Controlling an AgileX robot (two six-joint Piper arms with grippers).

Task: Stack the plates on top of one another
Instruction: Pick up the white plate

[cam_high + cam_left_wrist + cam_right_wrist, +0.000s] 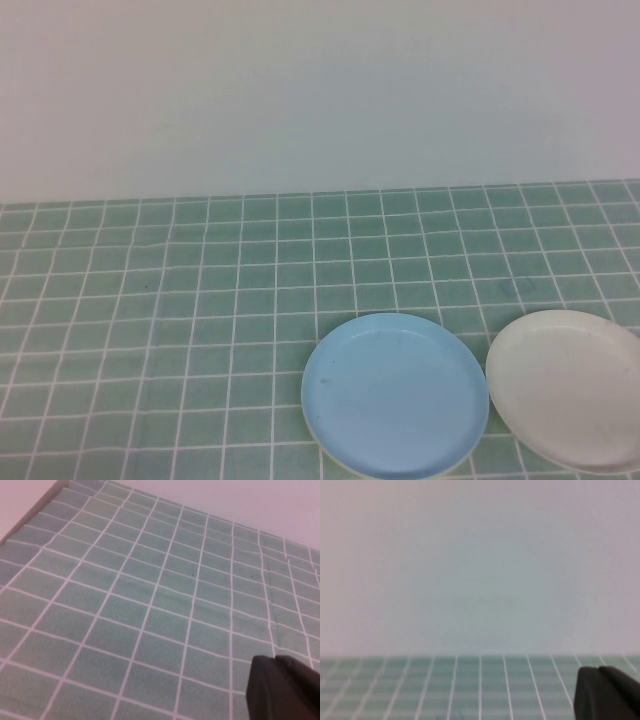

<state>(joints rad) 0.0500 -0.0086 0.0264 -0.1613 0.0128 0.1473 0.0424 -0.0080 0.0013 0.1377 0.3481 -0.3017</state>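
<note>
A light blue plate lies on the green tiled cloth at the front centre. A thin pale yellowish edge shows under its near-left rim; no more of a yellow plate is visible. A white plate lies right of it, their rims touching or almost touching, cut by the picture's right edge. Neither arm shows in the high view. My left gripper hangs over bare cloth, its black fingers pressed together and empty. My right gripper faces the back wall, its fingers together and empty. No plate shows in either wrist view.
The green cloth with white grid lines covers the table up to a plain pale wall at the back. In the left wrist view the cloth's edge runs along one side.
</note>
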